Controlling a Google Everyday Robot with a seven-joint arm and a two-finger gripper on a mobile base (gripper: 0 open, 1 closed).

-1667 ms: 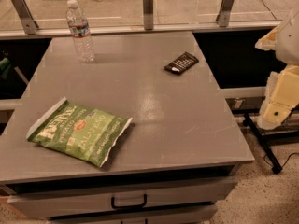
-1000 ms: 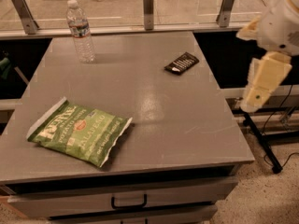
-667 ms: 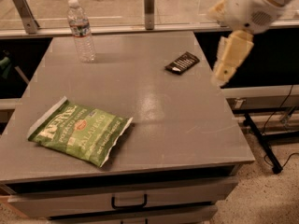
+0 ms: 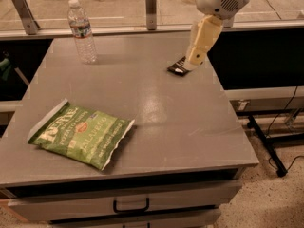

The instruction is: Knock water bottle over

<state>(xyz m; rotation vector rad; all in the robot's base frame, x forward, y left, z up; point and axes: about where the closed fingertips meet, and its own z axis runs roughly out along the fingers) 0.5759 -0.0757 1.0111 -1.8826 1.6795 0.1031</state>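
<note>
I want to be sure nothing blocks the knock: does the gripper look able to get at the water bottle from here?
Probably yes. The gripper hangs over the small dark packet near the right edge; bare tabletop lies between it and the upright water bottle at the far left.

Your water bottle [image 4: 81, 32] stands upright at the far left of the grey table [image 4: 161, 118], cap on. Your gripper [image 4: 195, 61] hangs over the far right side, well apart from the bottle; its tip overlaps a small dark packet [image 4: 176, 69] — contact unclear. A green chip bag [image 4: 81, 133] lies flat at the front left.
</note>
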